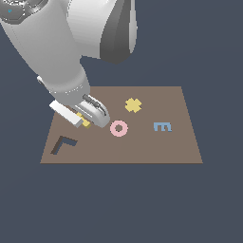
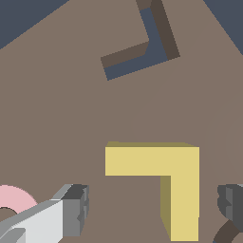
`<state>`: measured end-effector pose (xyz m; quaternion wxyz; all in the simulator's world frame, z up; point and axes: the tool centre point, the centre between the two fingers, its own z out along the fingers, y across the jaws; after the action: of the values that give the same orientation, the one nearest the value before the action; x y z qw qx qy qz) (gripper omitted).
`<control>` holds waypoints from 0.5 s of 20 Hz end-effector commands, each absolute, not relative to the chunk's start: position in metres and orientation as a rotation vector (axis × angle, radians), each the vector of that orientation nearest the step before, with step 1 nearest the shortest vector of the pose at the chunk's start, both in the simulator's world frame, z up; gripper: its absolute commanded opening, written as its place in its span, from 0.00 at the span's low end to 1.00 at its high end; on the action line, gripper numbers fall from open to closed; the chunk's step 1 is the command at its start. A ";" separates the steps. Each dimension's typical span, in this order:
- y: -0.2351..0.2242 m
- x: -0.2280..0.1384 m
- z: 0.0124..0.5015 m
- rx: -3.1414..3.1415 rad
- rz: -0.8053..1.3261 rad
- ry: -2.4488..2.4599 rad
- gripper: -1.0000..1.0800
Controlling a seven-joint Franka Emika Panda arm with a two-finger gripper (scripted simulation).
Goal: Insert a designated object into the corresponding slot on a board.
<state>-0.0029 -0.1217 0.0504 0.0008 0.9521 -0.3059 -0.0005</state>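
A yellow L-shaped block [image 2: 163,178] lies flat on the brown board [image 1: 156,147], directly between the two fingers of the robot's claw [image 2: 152,209], which stands open around it without touching: in the wrist view one finger [image 2: 73,209] shows well clear of the block's short arm, the other [image 2: 231,201] just beside its long arm. The L-shaped slot [image 2: 142,47] (a dark grey-blue recess cut into the board) sits a little way ahead of the claw, near the board's corner. The step in hand looks to be the grasp, and doing it well probably means settling lower so the pads meet the block's side faces squarely, closing across the long arm rather than catching a corner, then turning the piece to match the slot's angle before lowering it, since the two L shapes do not appear to lie at the same rotation. A pink ring [image 1: 118,128] sits close beside the claw and could be nudged by a wide finger sweep; a yellow cross [image 1: 133,105] and a blue E [image 1: 163,126] lie farther off. In the exterior view the arm's bulk covers nearly all of the block, leaving only a yellow sliver, and the wrist view looks down on the block and both fingertips, so how far they stand above the board cannot be told.
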 end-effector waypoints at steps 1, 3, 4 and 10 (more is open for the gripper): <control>-0.122 -0.003 0.049 2.987 0.000 -0.972 0.96; -0.121 -0.003 0.050 2.989 0.000 -0.966 0.96; -0.122 -0.003 0.050 2.988 -0.002 -0.967 0.96; -0.122 -0.003 0.036 2.989 -0.001 -0.967 0.96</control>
<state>-0.0025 -0.1220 0.0413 0.0002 0.9514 -0.3079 0.0003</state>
